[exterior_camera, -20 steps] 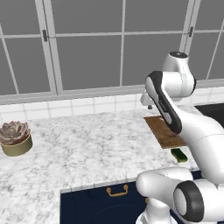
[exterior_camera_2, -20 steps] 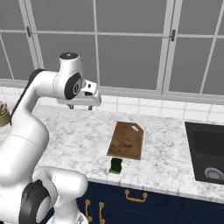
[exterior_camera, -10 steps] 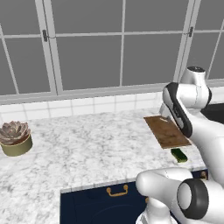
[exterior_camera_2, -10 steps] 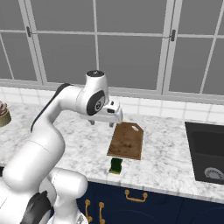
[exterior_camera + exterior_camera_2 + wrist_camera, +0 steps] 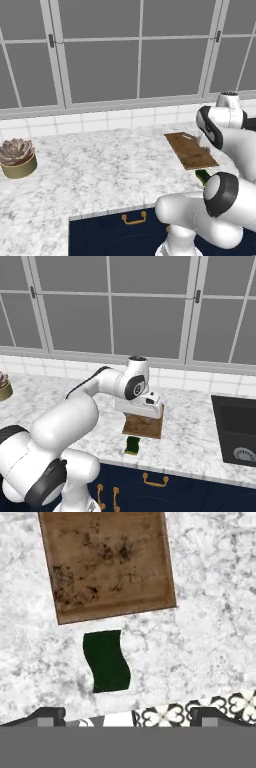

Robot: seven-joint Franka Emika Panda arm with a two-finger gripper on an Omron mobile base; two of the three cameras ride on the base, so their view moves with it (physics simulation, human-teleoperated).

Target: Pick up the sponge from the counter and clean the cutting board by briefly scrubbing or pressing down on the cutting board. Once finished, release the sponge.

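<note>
One sponge (image 5: pixel 106 661) and one cutting board (image 5: pixel 107 563) lie on the counter (image 5: pixel 210 642). The sponge sits just beside the board's near short edge, apart from it, its long axis running roughly in line with the board's length. The gripper (image 5: pixel 126 713) hangs above the sponge, its jaws wide and empty.

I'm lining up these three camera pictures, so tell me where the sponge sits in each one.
Left base view: sponge at right of centre, partly behind the arm's white joint.
Right base view: sponge near the counter's front edge, below centre.
Hand view: sponge left of centre.
Shared landmark: the cutting board, just beyond the sponge.
</note>
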